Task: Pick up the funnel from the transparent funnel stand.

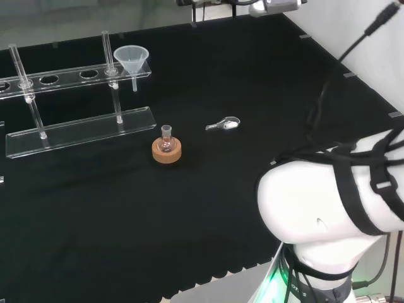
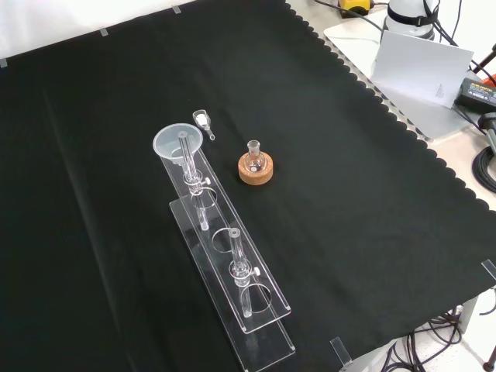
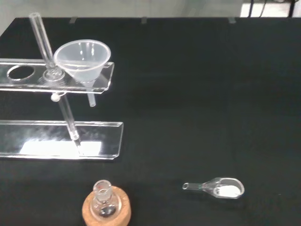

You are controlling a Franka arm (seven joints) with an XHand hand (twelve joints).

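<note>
A clear plastic funnel (image 1: 131, 59) sits in the end hole of the transparent funnel stand (image 1: 76, 129), at the stand's right end in the head view. In the front view the funnel (image 2: 177, 142) is at the stand's (image 2: 232, 287) far end, its stem hanging down through the upper shelf. The wrist view looks at the funnel (image 3: 83, 60) and the stand (image 3: 61, 141) from some distance, with bare cloth between.
A small round flask (image 1: 166, 137) rests on a cork ring (image 1: 166, 151) near the stand. A clear scoop with white powder (image 1: 225, 124) lies to its right in the head view. The arm's white links (image 1: 328, 202) bulk at the lower right.
</note>
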